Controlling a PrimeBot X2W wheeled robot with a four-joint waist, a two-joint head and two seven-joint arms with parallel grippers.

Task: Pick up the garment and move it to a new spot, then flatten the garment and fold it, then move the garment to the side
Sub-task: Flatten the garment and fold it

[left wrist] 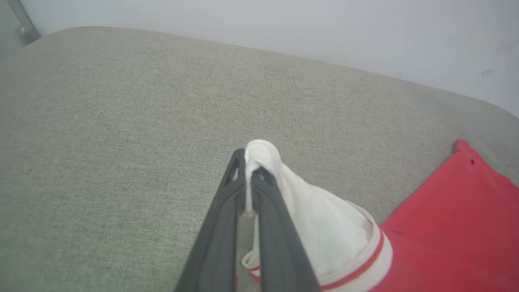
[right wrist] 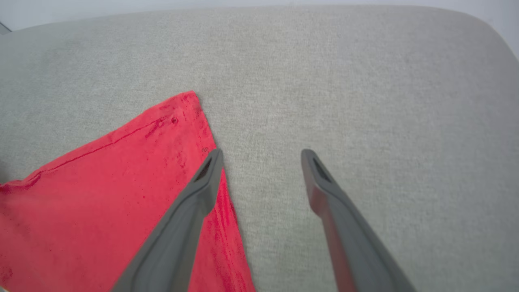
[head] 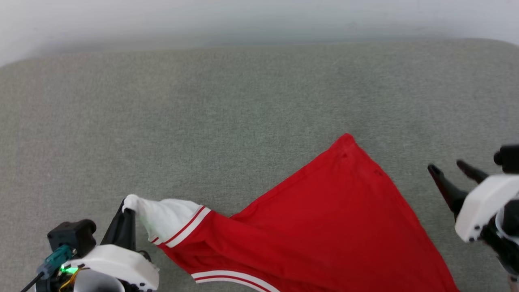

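left tool clamped on garment sleeve; right tool spread apart beside it

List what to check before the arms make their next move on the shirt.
1. Left gripper shut on the tip of the white sleeve: ok.
2. Right gripper open, nothing between its fingers: ok.
3. Right gripper off the shirt: ok; one finger only seems to overlap the red edge in the right wrist view.
4. Shirt lying flat: not ok; it is creased and pulled near the sleeve.
5. Far corner resting on the grey cushion: ok.
6. Whole shirt in sight: not ok; its lower part runs off the bottom edge of the head view.
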